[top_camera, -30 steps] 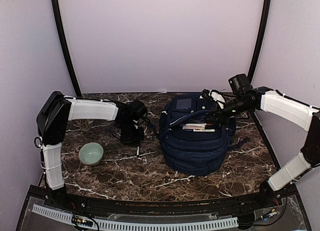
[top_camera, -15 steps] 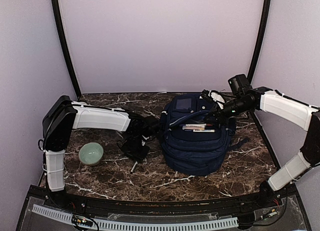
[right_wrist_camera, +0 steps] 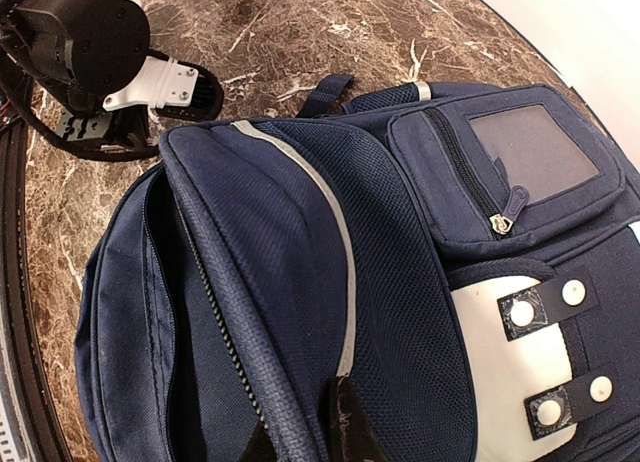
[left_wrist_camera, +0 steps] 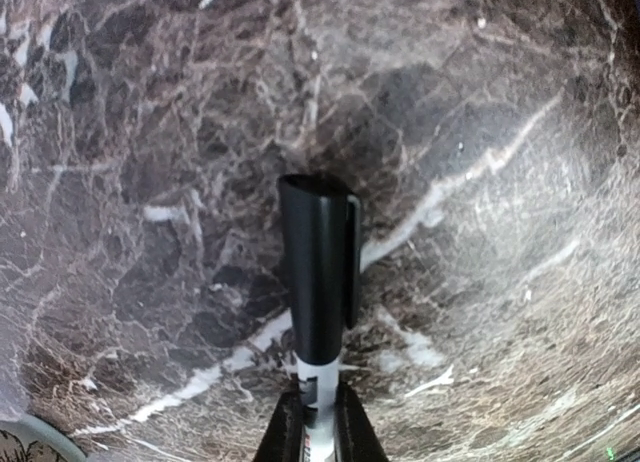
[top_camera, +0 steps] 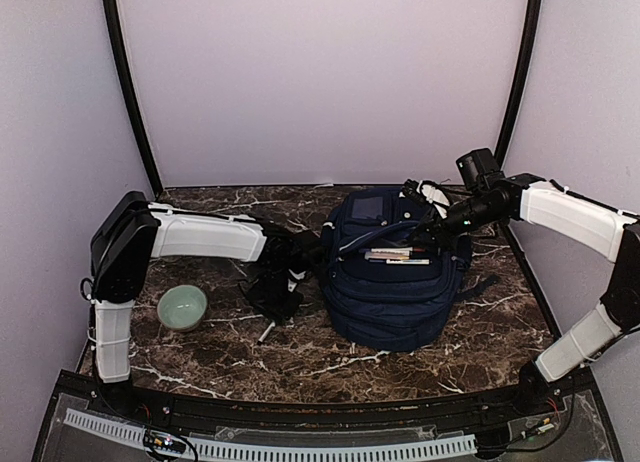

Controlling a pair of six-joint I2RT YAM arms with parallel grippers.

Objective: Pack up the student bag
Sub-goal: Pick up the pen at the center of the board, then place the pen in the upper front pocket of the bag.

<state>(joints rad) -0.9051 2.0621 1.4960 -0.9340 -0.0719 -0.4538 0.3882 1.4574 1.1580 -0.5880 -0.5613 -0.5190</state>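
While my right gripper pinches the raised flap of the student bag, my left gripper, just beside it, clenches a marker.

Soft, even light; pale walls bright, marble tabletop dim. Left wrist view: marble curves and smears toward the edges, most at 4 o'clock. Right wrist view: student bag sharp, white blown out at 1 o'clock

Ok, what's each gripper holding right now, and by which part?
Left gripper pinches a black-capped marker by its white barrel. Right gripper holds the student bag by the zippered edge of its open flap.
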